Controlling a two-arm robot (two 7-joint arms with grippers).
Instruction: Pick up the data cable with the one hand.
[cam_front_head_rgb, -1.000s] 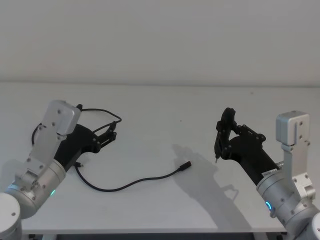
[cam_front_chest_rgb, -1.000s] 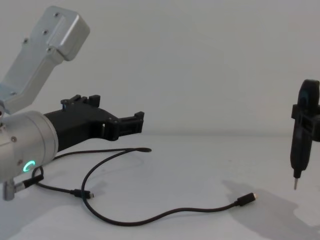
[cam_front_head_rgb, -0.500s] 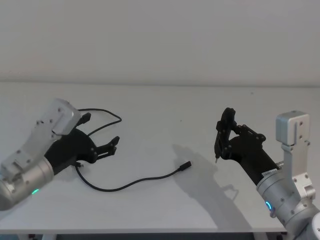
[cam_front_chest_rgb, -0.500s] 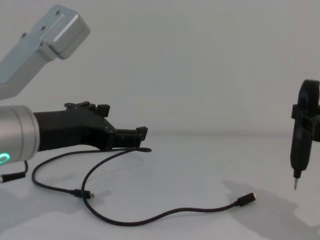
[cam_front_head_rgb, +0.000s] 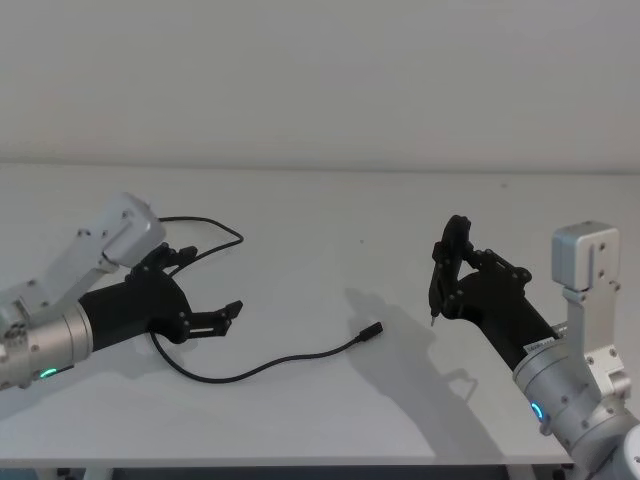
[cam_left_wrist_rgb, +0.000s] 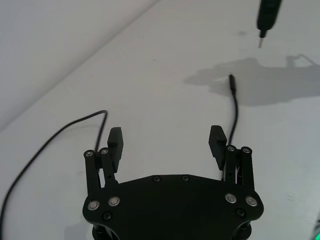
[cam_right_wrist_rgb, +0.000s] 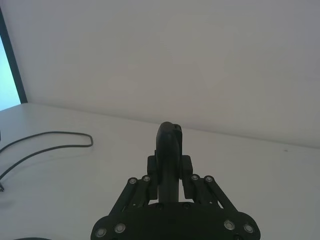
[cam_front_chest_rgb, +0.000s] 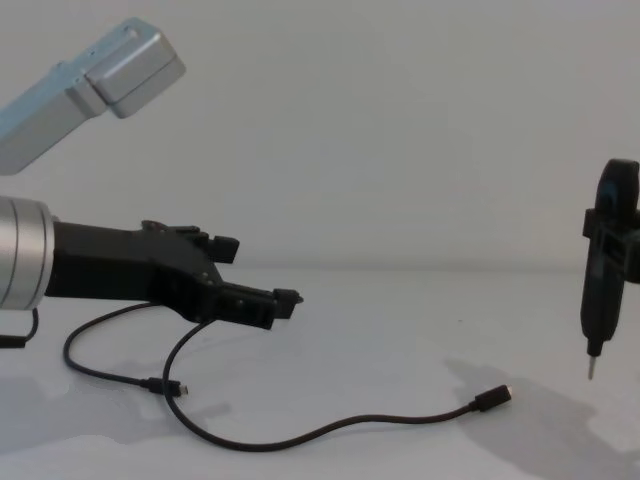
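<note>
Hovering over data cable (cam_left_wrist_rgb: 235, 110), left tool (cam_left_wrist_rgb: 165, 136) spread wide.

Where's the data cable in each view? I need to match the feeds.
Head view: data cable curves across the centre, plug rightmost.
Left wrist view: cable runs beyond the open left gripper.
Right wrist view: its loop lies beyond the right gripper.
Chest view: cable snakes low, centre.
Landmark: pointed tip of the right gripper's screwdriver, near the plug.
</note>
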